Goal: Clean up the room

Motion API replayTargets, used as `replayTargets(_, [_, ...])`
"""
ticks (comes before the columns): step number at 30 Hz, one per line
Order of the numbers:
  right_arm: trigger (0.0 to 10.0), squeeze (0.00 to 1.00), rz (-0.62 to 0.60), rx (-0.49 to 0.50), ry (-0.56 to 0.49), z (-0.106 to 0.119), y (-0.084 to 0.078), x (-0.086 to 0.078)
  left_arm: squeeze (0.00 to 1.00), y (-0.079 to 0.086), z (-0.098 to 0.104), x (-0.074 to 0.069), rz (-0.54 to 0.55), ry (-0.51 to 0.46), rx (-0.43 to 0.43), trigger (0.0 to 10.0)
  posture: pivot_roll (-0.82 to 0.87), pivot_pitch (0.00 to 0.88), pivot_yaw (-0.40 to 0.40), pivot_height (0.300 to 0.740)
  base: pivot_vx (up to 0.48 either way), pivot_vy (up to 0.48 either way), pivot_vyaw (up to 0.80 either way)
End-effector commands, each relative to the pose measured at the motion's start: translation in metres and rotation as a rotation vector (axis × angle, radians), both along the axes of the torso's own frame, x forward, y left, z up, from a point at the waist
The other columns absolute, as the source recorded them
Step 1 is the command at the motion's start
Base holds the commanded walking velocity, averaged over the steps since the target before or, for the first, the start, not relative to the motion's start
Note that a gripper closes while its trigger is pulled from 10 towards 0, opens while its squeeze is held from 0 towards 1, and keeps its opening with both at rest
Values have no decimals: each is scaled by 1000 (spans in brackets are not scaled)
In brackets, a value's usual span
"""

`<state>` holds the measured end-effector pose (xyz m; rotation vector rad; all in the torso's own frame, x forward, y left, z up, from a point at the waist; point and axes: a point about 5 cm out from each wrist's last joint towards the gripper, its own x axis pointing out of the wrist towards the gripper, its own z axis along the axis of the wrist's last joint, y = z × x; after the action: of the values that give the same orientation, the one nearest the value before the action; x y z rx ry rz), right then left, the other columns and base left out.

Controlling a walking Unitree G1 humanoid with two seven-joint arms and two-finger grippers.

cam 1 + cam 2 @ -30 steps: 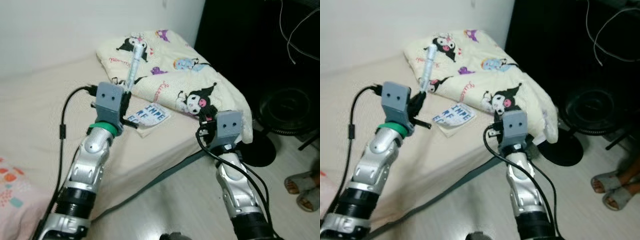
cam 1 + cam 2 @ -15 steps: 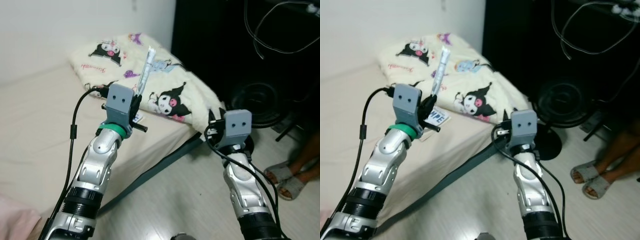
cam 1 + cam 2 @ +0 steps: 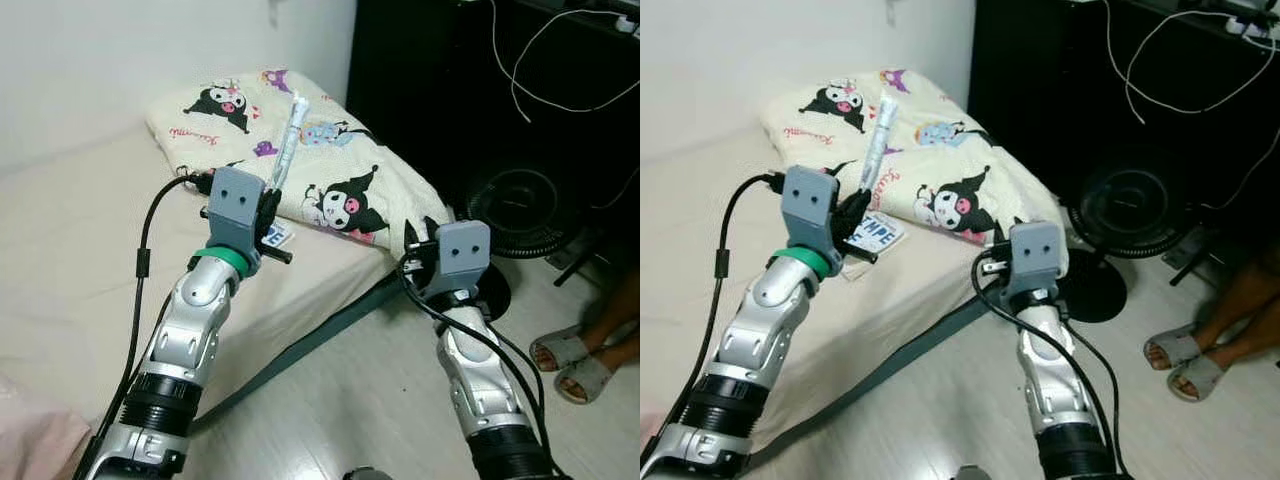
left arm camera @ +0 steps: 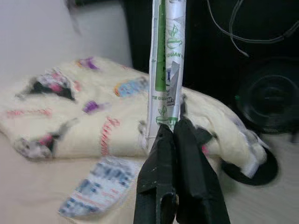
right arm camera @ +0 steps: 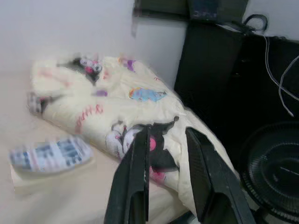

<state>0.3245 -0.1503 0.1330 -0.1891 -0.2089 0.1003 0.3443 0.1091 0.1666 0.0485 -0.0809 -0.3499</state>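
White-green tube (image 4: 166, 65) upright, pinched in left gripper (image 4: 174, 140) jaws.

The left gripper (image 3: 268, 205) holds a long thin packet (image 3: 287, 140) up over the bed (image 3: 80, 230). A cartoon blanket (image 3: 330, 170) lies behind it. The right gripper (image 3: 420, 245) hangs near a fan (image 3: 520, 200).

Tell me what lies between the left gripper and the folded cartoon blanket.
In the right eye view, a blue-lettered packet lies on the mattress between the left gripper, shut on a long wrapper, and the blanket.
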Motion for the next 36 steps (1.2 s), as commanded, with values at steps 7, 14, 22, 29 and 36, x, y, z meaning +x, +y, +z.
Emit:
replayTargets(7, [10000,0,-34,-89,283,-66,-10,-7,0,48,-128,-33,141,403,263,10000,-42,3,43,714,0,0,109])
replayTargets(14, [10000,0,-10,-106,331,-79,-4,-12,0,53,-145,-54,155,410,301,10000,-25,9,37,714,0,0,780])
replayTargets(22, [10000,0,25,-101,331,-82,8,-12,0,47,-135,-53,116,301,310,10000,-15,25,33,714,0,0,788])
replayTargets(29, [10000,0,27,-104,333,-87,6,-13,0,43,-133,-49,127,262,323,10000,-20,34,37,714,0,0,788])
replayTargets(36, [10000,0,17,-85,313,-85,6,-13,0,42,-130,-47,129,247,325,10000,-23,36,42,714,0,0,788])
